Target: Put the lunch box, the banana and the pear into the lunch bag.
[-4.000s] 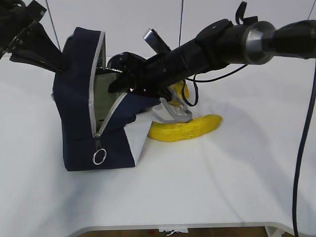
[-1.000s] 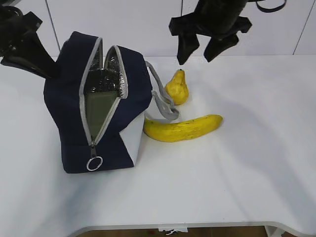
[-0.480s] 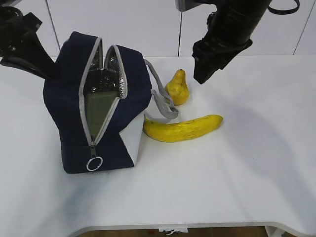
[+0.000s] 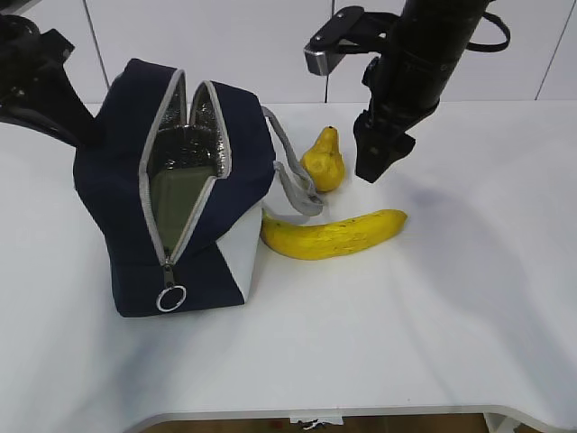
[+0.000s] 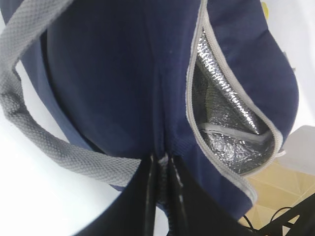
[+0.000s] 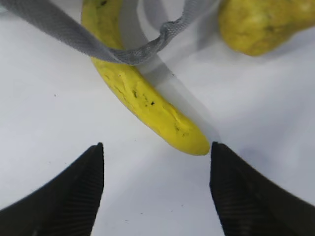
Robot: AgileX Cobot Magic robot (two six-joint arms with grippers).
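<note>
While the left gripper [image 5: 161, 196] pinches lunch bag [image 4: 171, 189] fabric tight, the right gripper [image 6: 155, 191] hovers wide open, empty, over the banana [image 4: 334, 234] beside the bag. Prob soft, bruisable; grab mid-body, light squeeze.

We see the bag [image 4: 171, 194] on the table [image 4: 433, 316], its mouth unzipped, the box [image 4: 176, 203] inside it. Banana [image 4: 334, 234] lies just right of the bag, near its base; pear [image 4: 325, 162] stands behind the banana, beside the bag's handle [image 4: 293, 185].
</note>
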